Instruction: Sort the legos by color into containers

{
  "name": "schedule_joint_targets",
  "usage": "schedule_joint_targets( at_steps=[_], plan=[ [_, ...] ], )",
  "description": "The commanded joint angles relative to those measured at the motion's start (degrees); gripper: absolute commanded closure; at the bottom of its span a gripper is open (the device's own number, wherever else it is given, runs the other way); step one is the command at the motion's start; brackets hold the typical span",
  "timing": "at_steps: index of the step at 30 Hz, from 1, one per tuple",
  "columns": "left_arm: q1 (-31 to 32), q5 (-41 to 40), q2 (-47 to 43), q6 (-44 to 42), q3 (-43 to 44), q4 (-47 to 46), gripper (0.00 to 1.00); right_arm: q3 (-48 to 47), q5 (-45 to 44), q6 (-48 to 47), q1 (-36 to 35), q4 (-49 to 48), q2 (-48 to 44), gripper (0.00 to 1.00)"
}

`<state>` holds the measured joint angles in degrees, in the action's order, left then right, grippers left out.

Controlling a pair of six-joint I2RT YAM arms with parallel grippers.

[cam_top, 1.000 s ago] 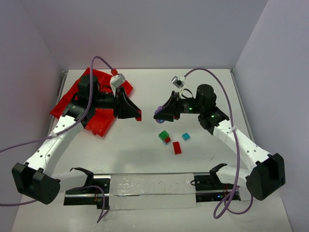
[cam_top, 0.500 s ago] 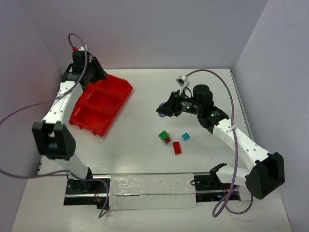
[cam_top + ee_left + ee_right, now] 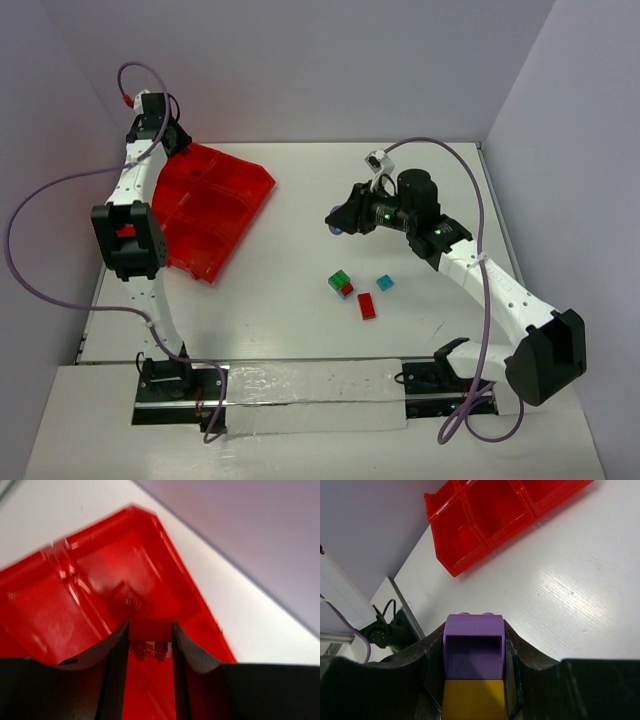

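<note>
**A:** Progress on the sorting?

**B:** Barely begun, judging by the layout. Nothing plainly settled in the translucent bright red plastic tray (image 3: 215, 205). Just one blurred patch in a compartment, impossible to identify.

**A:** Anything in hand?

**B:** Pinched narrow in the left fingers (image 3: 172, 142): a small red plastic brick (image 3: 151, 630) with round studs, high over the tray's far corner. Pinched a little wider in the right fingers (image 3: 337, 220): a glossy purple brick (image 3: 473, 647) stacked on a yellow brick (image 3: 472, 700), above the white tabletop (image 3: 300, 190), well apart from the tray.

**A:** Left to do?

**B:** Three lots lying loose between the arms: a green-on-red stacked pair (image 3: 342, 284), a tiny cyan brick (image 3: 384, 283) near it, a flat red brick (image 3: 367, 306) close to both. All for later trips, presumably.

**A:** Handling?

**B:** Hard, smooth, boxy pieces, much smaller than the fingers. Easy to grip square-on, easy to flick away off-centre. Low thin walls between square compartments, so little margin on the drop. Faint sheen on the tabletop, probably slippery.
</note>
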<state>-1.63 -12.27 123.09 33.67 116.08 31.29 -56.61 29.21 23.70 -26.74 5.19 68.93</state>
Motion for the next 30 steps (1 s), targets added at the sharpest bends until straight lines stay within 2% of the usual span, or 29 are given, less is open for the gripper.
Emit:
schedule_joint_targets(
  at_steps=[1, 7, 9, 11, 12, 13, 16, 18, 24, 30],
  plan=[
    [-0.6, -0.6, 5.7, -0.8, 9.7, 2.6, 1.00, -3.2, 1.1, -0.2, 0.2, -2.3, 2.1, 1.00],
    [-1.0, -0.3, 9.8, -1.5, 10.3, 0.4, 1.00, -3.8, 1.4, -0.2, 0.1, -2.3, 3.2, 1.00],
    [-1.1, 1.2, 10.7, -1.8, 11.0, 0.3, 0.94, -3.7, 1.5, 0.0, 0.1, -2.4, 3.3, 1.00],
    [-1.0, 2.3, 11.1, -1.9, 10.8, 0.0, 0.70, -3.9, 1.5, 0.1, 0.1, -2.4, 3.6, 1.00],
    [-1.1, 2.7, 11.0, -2.0, 10.6, -0.1, 0.65, -4.0, 1.4, 0.1, 0.1, -2.3, 3.6, 1.00],
    [-1.0, 3.1, 10.8, -2.1, 10.0, -0.4, 0.52, -4.0, 1.4, 0.0, 0.1, -2.2, 3.7, 1.00],
    [-1.0, 3.3, 9.8, -2.6, 9.4, -0.1, 0.32, -4.1, 1.3, 0.0, 0.1, -1.9, 3.9, 1.00],
    [-1.0, 3.7, 8.4, -3.1, 8.9, 0.2, 0.24, -4.0, 1.6, 0.3, 0.1, -2.2, 3.9, 0.99],
    [0.3, 3.6, -0.2, -3.6, 6.1, 2.4, 0.22, -2.6, 2.5, 2.1, 0.1, -3.8, 3.4, 0.99],
    [5.0, 13.1, -18.8, -5.0, -6.9, 1.1, 0.21, -2.1, 4.8, 3.5, 0.1, -4.5, 3.0, 0.99]
  ],
)
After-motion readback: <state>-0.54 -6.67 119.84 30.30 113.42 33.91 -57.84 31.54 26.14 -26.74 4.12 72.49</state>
